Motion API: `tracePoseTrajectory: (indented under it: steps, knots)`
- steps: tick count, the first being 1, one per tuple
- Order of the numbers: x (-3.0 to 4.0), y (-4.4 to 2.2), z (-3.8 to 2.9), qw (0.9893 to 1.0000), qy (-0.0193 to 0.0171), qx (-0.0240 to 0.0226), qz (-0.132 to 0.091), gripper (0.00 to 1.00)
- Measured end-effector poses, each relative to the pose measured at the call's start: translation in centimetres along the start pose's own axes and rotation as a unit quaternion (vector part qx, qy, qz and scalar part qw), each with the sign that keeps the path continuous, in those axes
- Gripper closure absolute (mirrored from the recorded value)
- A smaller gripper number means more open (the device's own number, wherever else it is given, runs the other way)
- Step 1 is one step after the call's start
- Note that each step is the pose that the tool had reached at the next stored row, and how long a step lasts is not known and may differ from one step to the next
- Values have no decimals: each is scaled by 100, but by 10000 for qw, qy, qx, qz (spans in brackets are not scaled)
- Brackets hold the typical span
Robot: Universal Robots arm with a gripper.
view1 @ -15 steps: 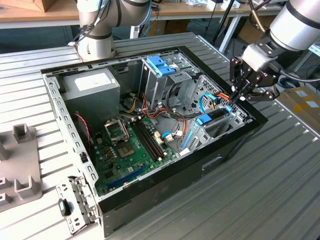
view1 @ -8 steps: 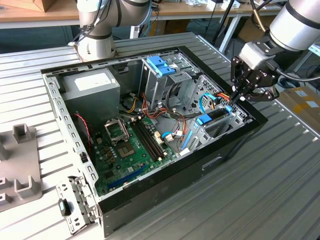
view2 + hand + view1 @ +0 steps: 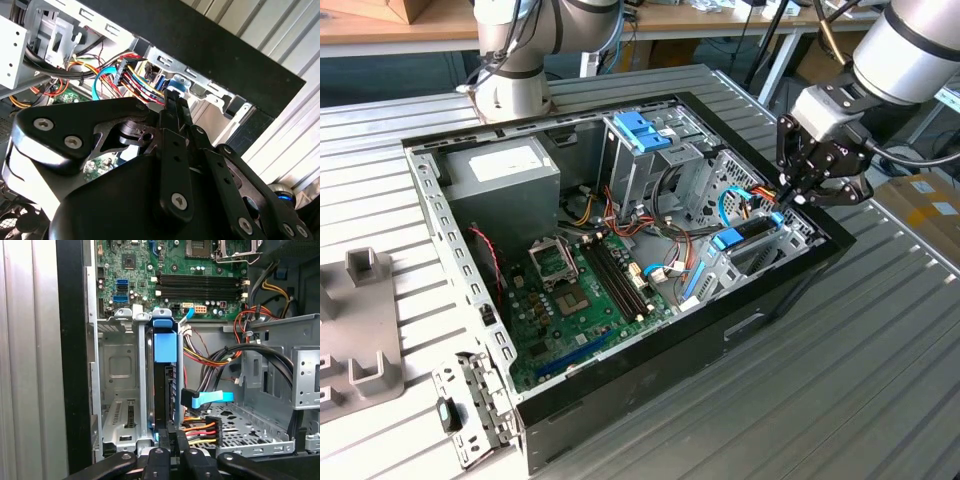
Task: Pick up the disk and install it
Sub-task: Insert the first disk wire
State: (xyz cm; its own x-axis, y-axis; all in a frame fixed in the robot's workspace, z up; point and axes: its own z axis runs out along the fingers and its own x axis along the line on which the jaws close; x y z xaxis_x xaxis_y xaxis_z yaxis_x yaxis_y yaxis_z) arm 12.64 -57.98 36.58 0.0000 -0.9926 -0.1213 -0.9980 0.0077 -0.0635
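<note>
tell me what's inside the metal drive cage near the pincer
The blue-framed flat disk stands on edge in the silver metal drive cage, with an empty slot beside it. The pincer covers the disk's near end.

The open computer case lies on the slatted table, filling mid-frame in the exterior view; the disk stands on edge in the drive bay at the case's right end, the gripper just above it. The power supply sits upper left inside the case; the motherboard lies below it, lower centre.

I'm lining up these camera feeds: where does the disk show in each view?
Exterior view: disk on edge in the bay under the end effector.
First wrist view: edge-on in the bay.
Second wrist view: blue sliver beyond the end effector.
Shared landmark: the blue cable.
</note>
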Motion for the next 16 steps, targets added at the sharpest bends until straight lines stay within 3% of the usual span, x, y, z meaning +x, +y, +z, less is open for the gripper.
tracePoseTrajectory:
  steps: [3, 16]
  knots:
    - [2, 41, 11, 10000, 0, 0, 3, 83]
    - [-42, 86, 58, 9999, 9, 18, 146, 83]
